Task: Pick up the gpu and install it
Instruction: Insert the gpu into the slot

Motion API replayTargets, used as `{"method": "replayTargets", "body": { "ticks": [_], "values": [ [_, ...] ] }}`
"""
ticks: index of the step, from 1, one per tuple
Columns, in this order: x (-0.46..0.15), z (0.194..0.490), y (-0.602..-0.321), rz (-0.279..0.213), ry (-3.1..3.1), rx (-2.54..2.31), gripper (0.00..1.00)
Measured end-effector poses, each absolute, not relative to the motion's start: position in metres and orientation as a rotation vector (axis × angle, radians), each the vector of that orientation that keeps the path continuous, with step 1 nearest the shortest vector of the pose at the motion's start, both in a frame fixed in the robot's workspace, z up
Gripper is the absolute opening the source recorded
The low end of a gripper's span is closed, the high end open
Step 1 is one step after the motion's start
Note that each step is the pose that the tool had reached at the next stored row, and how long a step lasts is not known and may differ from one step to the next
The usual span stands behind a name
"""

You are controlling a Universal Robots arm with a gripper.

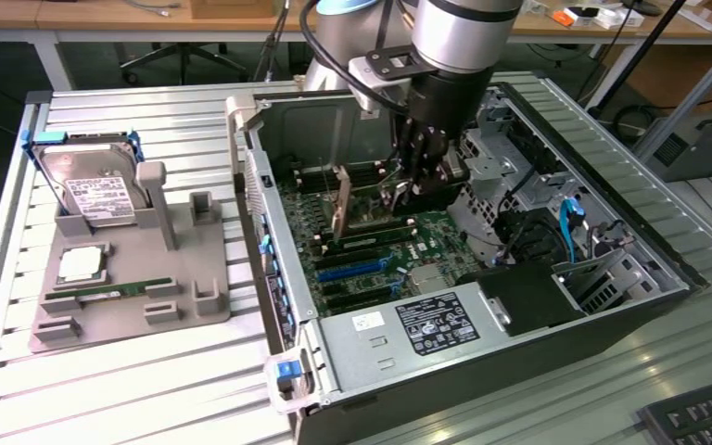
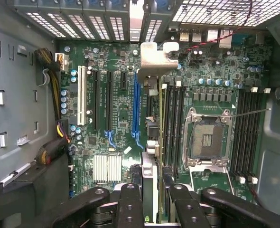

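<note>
Now the arm reaches down into the open computer case [image 1: 653, 269]. Its fingers [image 2: 130, 204] are pinching the gpu [image 2: 149, 142], a thin card held on its edge. The gpu stands upright over the green board [image 2: 116, 95], right by the long blue slot [image 2: 136, 109]. Its grey metal end [image 2: 156, 56] hangs short of the slotted wall of the case. On the counter [image 1: 146, 371] to the exterior view's left, a grey holder [image 1: 133, 287] keeps a hard drive [image 1: 94, 193].

Robotics lab: slatted aluminium workbench [image 1: 146, 389], open PC case [image 1: 653, 278], wooden desks [image 1: 108, 19], office chair [image 1: 177, 56] behind.
</note>
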State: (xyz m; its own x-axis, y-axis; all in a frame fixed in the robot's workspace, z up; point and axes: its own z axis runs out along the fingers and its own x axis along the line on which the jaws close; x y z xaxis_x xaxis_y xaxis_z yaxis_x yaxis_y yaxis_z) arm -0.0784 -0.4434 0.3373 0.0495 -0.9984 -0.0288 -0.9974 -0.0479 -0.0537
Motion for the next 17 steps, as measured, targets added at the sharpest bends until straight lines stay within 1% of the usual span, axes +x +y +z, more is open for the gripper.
{"method": "replayTargets", "body": {
  "ticks": [17],
  "values": [
    [-0.0791, 0.3350, -0.4479, -0.025, 2.126, -2.232, 0.27]
  ]
}}
